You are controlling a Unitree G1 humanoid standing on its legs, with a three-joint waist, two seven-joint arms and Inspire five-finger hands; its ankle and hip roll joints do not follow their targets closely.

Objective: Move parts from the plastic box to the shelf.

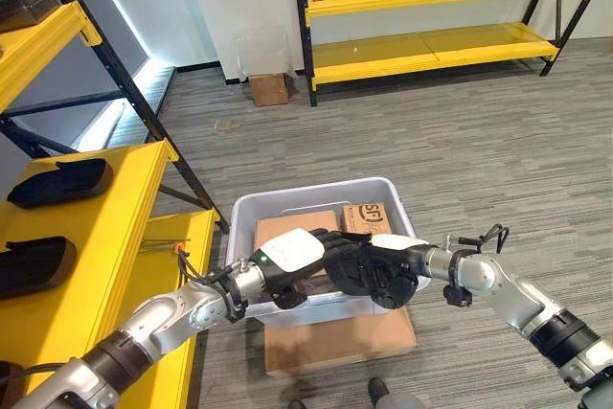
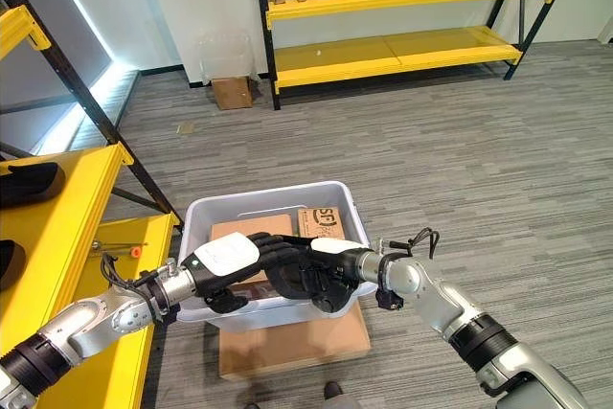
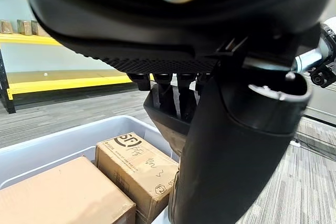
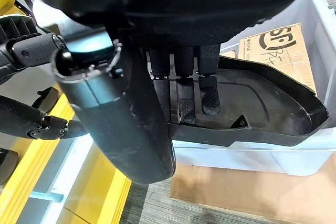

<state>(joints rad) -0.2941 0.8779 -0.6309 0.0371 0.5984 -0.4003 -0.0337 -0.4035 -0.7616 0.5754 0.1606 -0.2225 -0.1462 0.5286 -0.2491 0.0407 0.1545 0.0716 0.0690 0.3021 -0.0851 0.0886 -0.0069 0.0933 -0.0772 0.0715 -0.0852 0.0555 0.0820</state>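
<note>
Black moulded part (image 4: pixel 262 108), matte and shell-shaped, is held over the front rim of the translucent plastic box (image 1: pixel 251 208). Right robot hand (image 1: pixel 383 270) is curled round it; left robot hand (image 1: pixel 292 258) is open, not gripping it. Two cardboard boxes (image 3: pixel 137 166) are seen inside, one printed. Similar parts (image 1: pixel 59 182) lie on the yellow shelf (image 1: pixel 115 208).
</note>
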